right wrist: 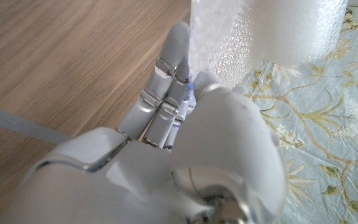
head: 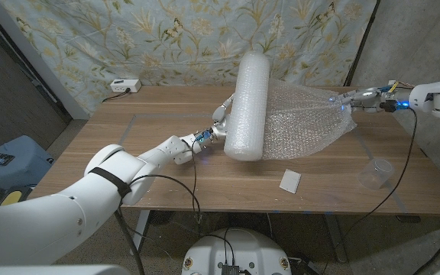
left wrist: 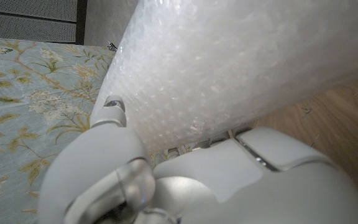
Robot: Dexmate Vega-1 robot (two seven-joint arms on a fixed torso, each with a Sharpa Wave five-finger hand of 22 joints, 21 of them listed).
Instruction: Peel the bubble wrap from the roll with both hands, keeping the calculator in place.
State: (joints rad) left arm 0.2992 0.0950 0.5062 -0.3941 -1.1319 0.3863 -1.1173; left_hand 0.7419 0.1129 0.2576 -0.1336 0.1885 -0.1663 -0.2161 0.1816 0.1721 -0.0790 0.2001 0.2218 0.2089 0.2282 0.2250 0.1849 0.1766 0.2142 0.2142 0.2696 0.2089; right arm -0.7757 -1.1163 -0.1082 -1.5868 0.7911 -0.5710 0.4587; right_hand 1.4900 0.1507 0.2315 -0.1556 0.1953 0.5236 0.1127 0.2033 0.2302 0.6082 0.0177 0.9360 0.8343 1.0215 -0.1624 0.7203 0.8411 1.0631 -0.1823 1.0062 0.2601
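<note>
Roll [head: 247,107]: bulky but likely light, soft, springy; film slippery and prone to tearing, so best held at the free corner with the core braced. Lies mid-frame on bench [head: 128,137], sheet [head: 304,118] fanned toward upper right. Left hand [head: 221,122] presses the roll's side. Right hand [head: 361,98] pinches the sheet's tip. Translucent white, dimpled. Calculator: cannot identify.

- One roll of bubble wrap [head: 248,107], with one loose sheet [head: 308,122] pulled out from it.
- Two robot hands: left hand [head: 221,118], right hand [head: 360,98].
- One clear plastic cup [head: 375,173].
- One small flat white card-like thing [head: 290,181].
- One white power strip [head: 124,85].
- One wooden table [head: 128,153].
- One flowered cloth backdrop [head: 166,30].
</note>
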